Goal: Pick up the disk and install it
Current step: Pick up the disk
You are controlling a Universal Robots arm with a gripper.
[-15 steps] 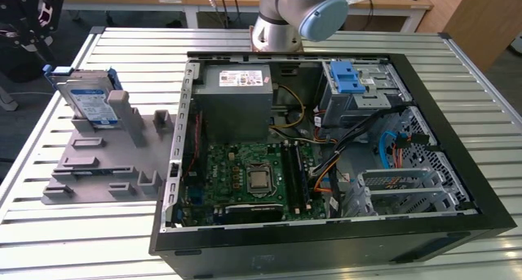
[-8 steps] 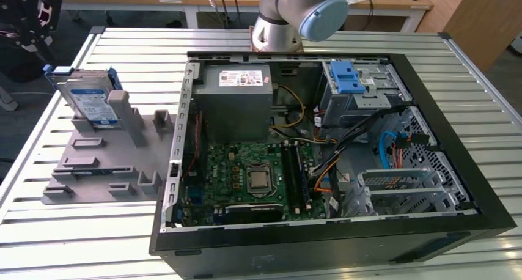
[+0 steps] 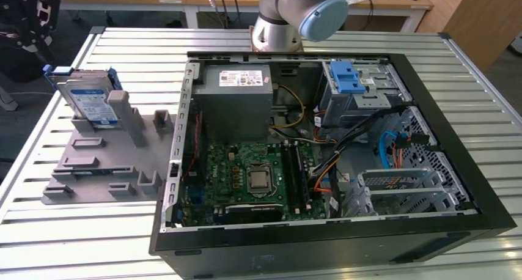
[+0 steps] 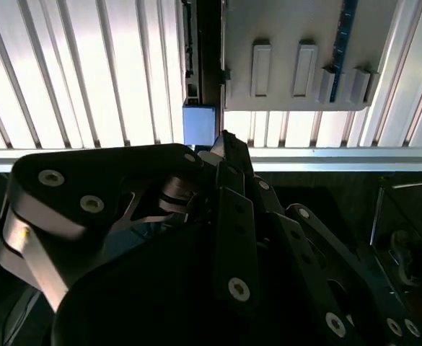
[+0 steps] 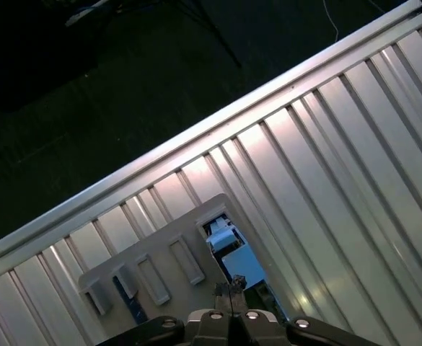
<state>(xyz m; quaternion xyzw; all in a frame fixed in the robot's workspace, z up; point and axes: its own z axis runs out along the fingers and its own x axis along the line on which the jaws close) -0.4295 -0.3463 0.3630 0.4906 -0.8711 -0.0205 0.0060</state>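
Risk, we judge, lies in the gripper [image 5: 229, 292], clenched on nothing over the disk [image 3: 88, 103] standing on edge in the grey fixture [image 3: 91, 170] at ten o'clock from the computer case [image 3: 326, 236]: lowered so, it would strike the disk, not straddle it.

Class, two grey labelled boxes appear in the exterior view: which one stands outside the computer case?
The disk, upright in the grey holder; the bigger grey box sits inside the case.
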